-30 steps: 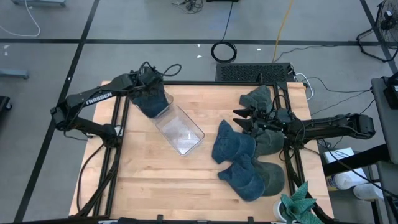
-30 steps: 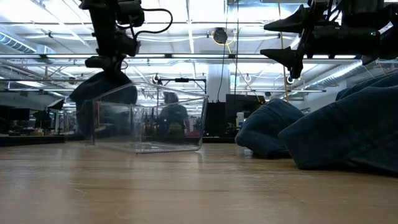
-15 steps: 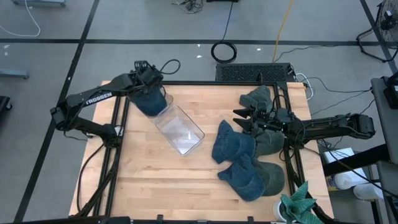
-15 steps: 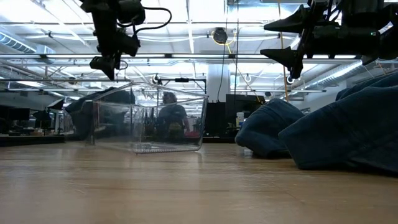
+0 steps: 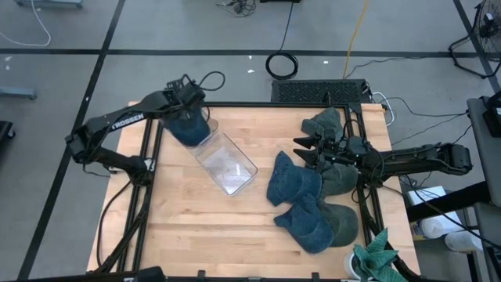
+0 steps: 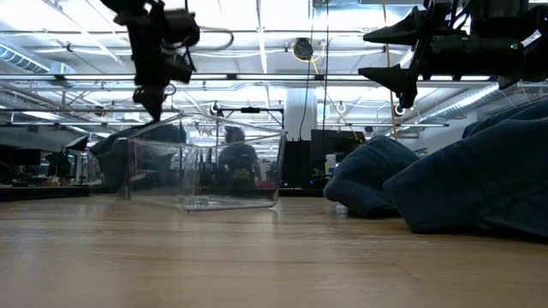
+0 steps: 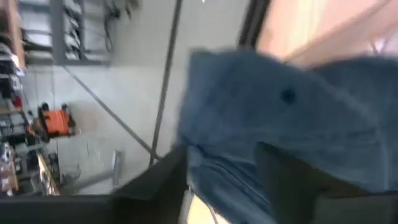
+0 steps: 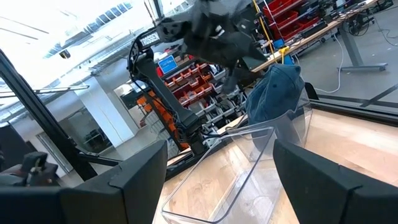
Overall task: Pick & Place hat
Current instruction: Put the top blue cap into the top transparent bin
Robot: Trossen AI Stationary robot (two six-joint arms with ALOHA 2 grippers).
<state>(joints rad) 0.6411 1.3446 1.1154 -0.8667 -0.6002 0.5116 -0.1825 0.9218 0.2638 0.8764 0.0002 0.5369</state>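
Note:
A blue hat [image 5: 189, 128] lies draped over the far-left end of a clear plastic bin [image 5: 227, 164]; the low view shows the hat [image 6: 141, 137] slumped on that end wall. My left gripper [image 5: 188, 100] hangs just above it, slanting down, fingers apart. In the left wrist view the hat [image 7: 292, 118] fills the picture beyond them. My right gripper [image 5: 301, 149] waits open in the air at the table's right, above a heap of hats; it also shows in the low view [image 6: 390, 56].
Several more hats lie at the right: blue ones [image 5: 293, 184] [image 5: 309, 225] and grey-green ones [image 5: 325, 123] [image 5: 343, 222]. A green potted plant sits at the near right corner. Bare wood lies in front of the bin and along the near-left side.
My left gripper has opened and let go of the blue hat. The hat, which hung from the fingers, has dropped onto the bin's far-left end. The gripper has since rolled about its own axis above the hat. My right arm has kept still.

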